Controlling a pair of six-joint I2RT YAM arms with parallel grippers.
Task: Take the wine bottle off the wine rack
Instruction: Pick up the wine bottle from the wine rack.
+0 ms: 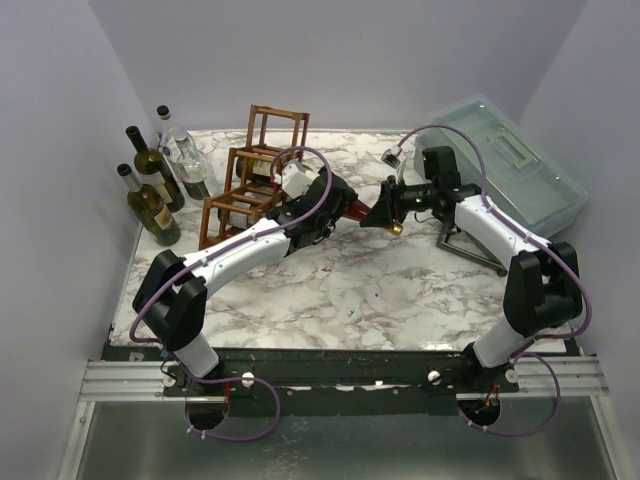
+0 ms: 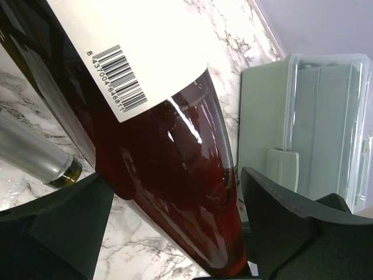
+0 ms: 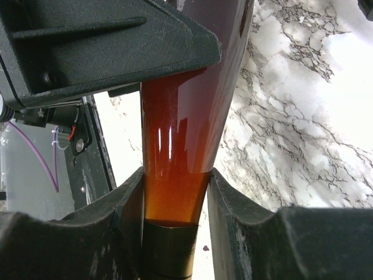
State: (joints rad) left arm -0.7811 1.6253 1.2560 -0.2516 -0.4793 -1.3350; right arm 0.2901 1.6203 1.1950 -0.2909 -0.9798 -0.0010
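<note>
Currently, step in hand: drawing the bottle clear of the rack, two-handed.

- Wine bottle (image 1: pixel 357 212): amber-red glass, white barcoded label. It lies roughly level over the counter (image 1: pixel 380 290), just right of the wine rack (image 1: pixel 262 160), neck toward my right arm. Its base is hidden behind my left hand, so I cannot tell whether it has left its cell.
- Right hand (image 3: pixel 175 192): closed on the neck beside the dark capsule, both pads flat on the glass.
- Left hand (image 2: pixel 175 181): jaws wide, one either side of the shoulder below the label. I cannot tell whether they press or merely bracket it.
- Next move, my judgement: pull along the bottle's own axis, away from the rack, keeping it level so the base does not snag the thin bars. The neck grip alone is poor leverage, so my left hand should carry the body. Then lower it onto bare marble nearer me.
</note>
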